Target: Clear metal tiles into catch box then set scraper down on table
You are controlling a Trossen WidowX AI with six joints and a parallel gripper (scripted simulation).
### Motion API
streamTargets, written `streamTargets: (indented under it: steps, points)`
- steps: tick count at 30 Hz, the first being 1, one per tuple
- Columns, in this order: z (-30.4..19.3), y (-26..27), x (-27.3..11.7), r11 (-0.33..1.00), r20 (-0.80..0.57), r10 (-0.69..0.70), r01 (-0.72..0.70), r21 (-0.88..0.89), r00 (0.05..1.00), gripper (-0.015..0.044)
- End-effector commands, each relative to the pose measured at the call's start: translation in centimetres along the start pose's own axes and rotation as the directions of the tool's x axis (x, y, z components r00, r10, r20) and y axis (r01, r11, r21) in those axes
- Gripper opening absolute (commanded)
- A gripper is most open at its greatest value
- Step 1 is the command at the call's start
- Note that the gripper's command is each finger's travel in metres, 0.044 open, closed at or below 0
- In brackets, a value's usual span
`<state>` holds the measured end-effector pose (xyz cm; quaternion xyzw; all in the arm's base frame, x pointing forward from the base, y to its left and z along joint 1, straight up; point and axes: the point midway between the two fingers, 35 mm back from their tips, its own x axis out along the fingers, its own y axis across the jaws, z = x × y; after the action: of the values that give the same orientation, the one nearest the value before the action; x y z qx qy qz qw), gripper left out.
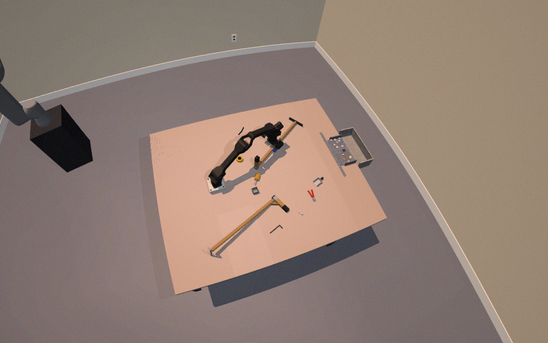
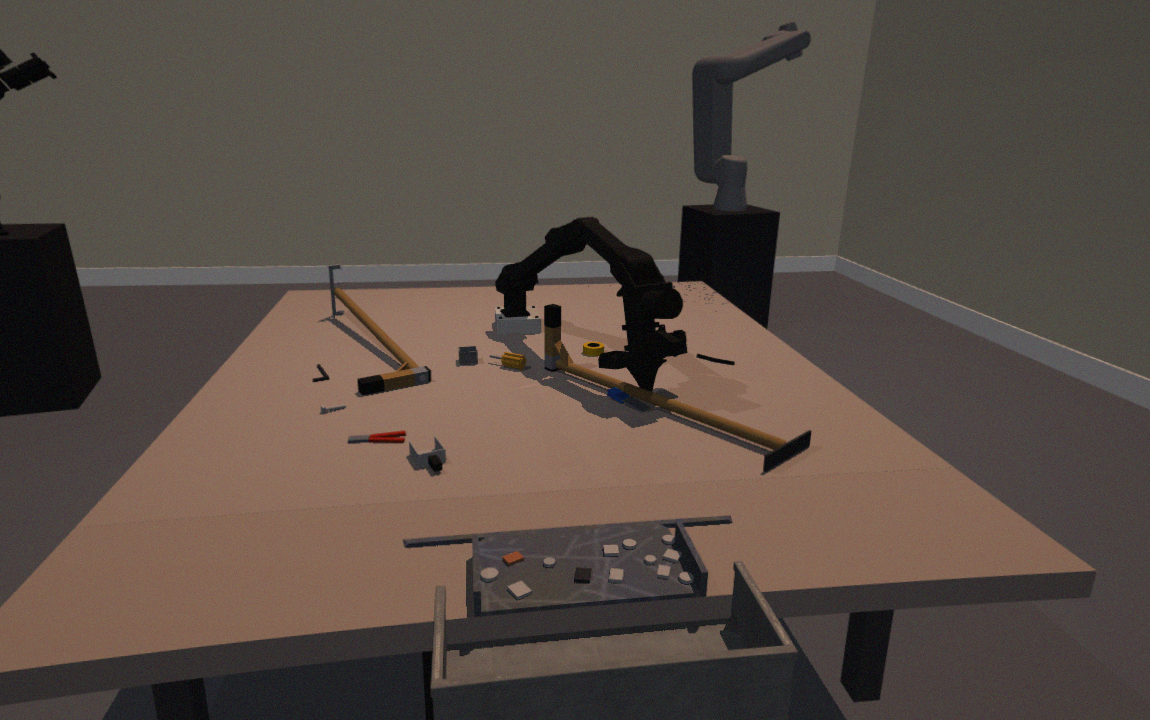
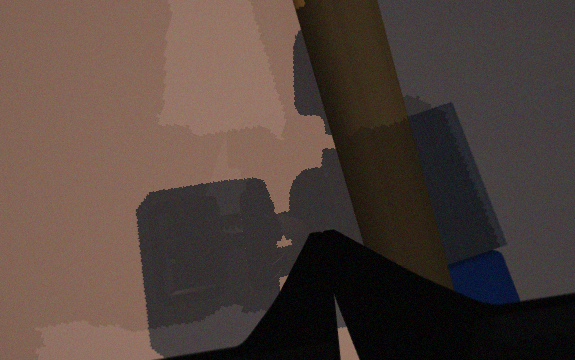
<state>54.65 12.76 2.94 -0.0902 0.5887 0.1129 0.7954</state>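
Note:
The long scraper (image 1: 289,130) (image 2: 713,419) (image 3: 367,100) lies on the table, its wooden handle slanting towards a wide dark blade (image 1: 295,122) (image 2: 787,450). An upright black-tipped grip (image 1: 257,161) (image 2: 552,335) stands at its other end. My gripper (image 2: 646,388) (image 3: 322,243) is shut and empty, pointing down close beside the handle; whether it touches is unclear. Several white tiles, an orange tile (image 2: 513,557) and a dark tile (image 2: 582,574) lie on the steel plate (image 2: 552,595). The catch box (image 1: 356,146) (image 2: 610,685) hangs beyond the plate at the table edge.
A second wooden-handled tool (image 1: 241,224) (image 2: 373,331) has a thin metal end piece. A blue object (image 2: 617,394) (image 3: 484,277) lies beside the scraper handle. A yellow tape roll (image 1: 239,158) (image 2: 592,349), red-handled pliers (image 1: 310,194) (image 2: 387,437) and a grey bracket (image 1: 318,182) (image 2: 427,454) lie around.

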Motion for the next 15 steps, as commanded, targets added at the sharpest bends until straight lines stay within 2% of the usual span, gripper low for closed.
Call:
streamTargets:
  steps: [1,15]
  points:
    - [0.2,-0.3,0.0,1.000,0.008,0.004,-0.004,-0.004,1.000,0.0000]
    - [0.3,-1.7,0.1,1.000,0.021,0.001,-0.001,-0.004,1.000,0.0000]
